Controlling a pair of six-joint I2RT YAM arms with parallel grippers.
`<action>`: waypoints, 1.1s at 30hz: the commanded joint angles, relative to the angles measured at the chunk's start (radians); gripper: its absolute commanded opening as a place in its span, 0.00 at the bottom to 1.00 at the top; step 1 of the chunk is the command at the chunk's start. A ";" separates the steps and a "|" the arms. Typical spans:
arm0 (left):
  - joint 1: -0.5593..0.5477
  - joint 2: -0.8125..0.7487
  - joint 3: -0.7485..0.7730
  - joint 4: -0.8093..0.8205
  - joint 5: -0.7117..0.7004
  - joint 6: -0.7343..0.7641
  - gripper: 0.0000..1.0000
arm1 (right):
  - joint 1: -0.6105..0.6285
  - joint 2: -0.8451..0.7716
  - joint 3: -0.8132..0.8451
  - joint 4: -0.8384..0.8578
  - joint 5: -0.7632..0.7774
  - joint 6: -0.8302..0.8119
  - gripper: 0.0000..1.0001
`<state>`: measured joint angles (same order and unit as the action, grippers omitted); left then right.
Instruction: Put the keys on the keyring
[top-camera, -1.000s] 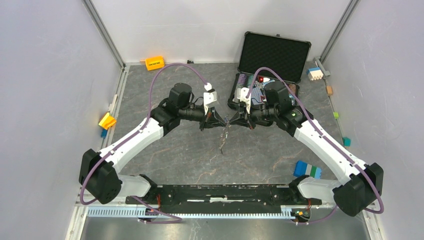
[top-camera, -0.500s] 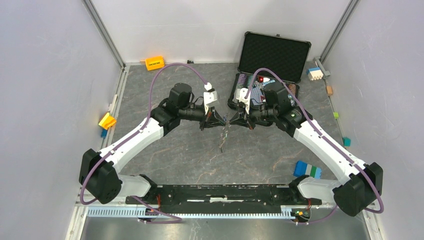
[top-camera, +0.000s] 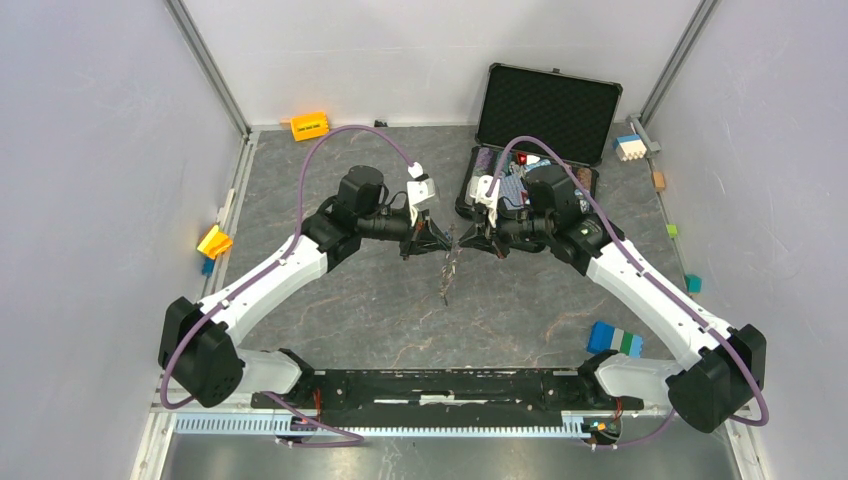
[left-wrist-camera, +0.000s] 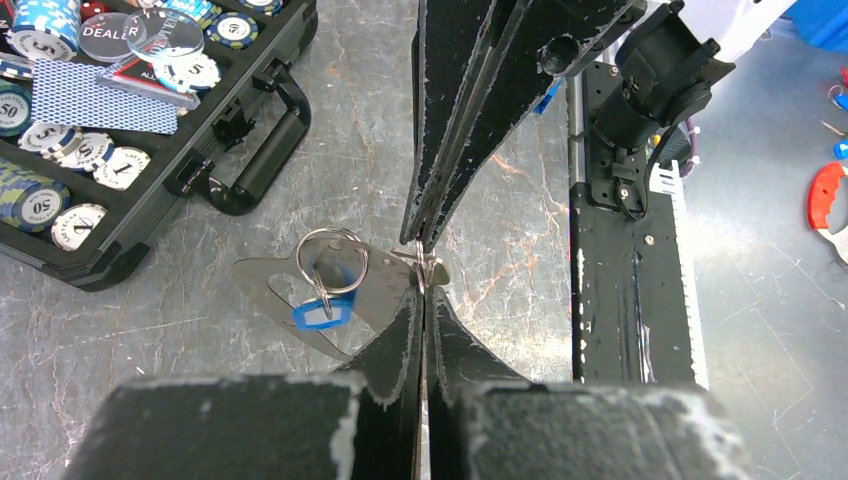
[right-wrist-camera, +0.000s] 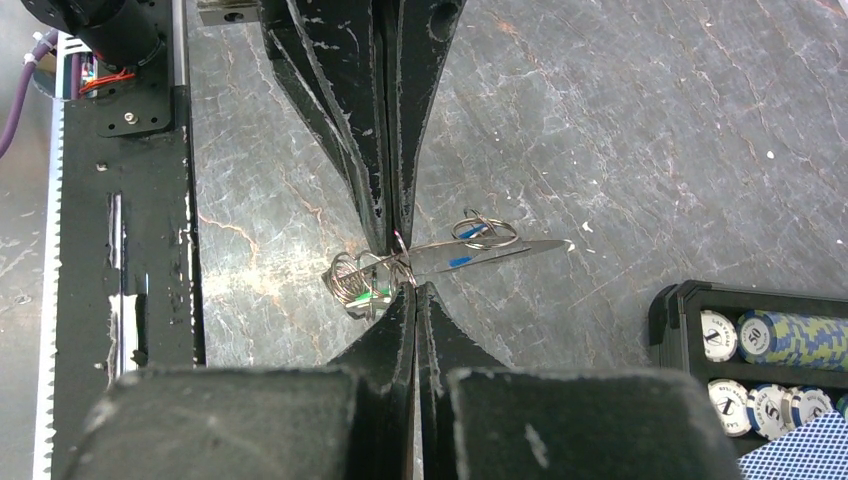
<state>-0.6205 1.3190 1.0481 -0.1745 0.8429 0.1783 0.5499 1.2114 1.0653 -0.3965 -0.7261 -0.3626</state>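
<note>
The keyring hangs between my two grippers, above the table's middle (top-camera: 446, 272). In the left wrist view it is a flat silver oval loop (left-wrist-camera: 285, 295) with a small round ring (left-wrist-camera: 331, 262) and a blue tag (left-wrist-camera: 317, 313). In the right wrist view the loop shows edge-on (right-wrist-camera: 500, 252), with coiled silver rings and a green tag (right-wrist-camera: 362, 287) to its left. My left gripper (left-wrist-camera: 424, 285) and right gripper (right-wrist-camera: 408, 282) meet tip to tip, both shut on thin silver wire at the loop's end. A small silver tab (left-wrist-camera: 436, 270) sits at the pinch. I cannot tell if it is a key.
An open black case (top-camera: 530, 150) of poker chips and cards stands at the back right, close behind the right wrist. Coloured blocks lie along the edges: orange (top-camera: 310, 126), yellow (top-camera: 214, 242), blue-green (top-camera: 614, 339). The black base rail (top-camera: 450, 385) runs along the near edge.
Both grippers stay pinched together at the same spot. The right wrist has shifted very slightly to the left, and the hanging keyring has barely moved.
</note>
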 joint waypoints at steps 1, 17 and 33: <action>-0.016 -0.002 0.046 0.049 0.055 -0.049 0.02 | 0.004 -0.010 -0.002 0.064 0.057 0.007 0.00; -0.015 -0.004 0.036 0.082 0.066 -0.083 0.02 | 0.008 -0.016 -0.028 0.070 0.094 -0.002 0.00; -0.004 -0.013 0.013 0.145 0.098 -0.130 0.02 | 0.009 -0.022 -0.047 0.073 0.110 -0.007 0.00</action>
<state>-0.6174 1.3277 1.0477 -0.1318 0.8417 0.1093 0.5610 1.1957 1.0317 -0.3508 -0.6735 -0.3630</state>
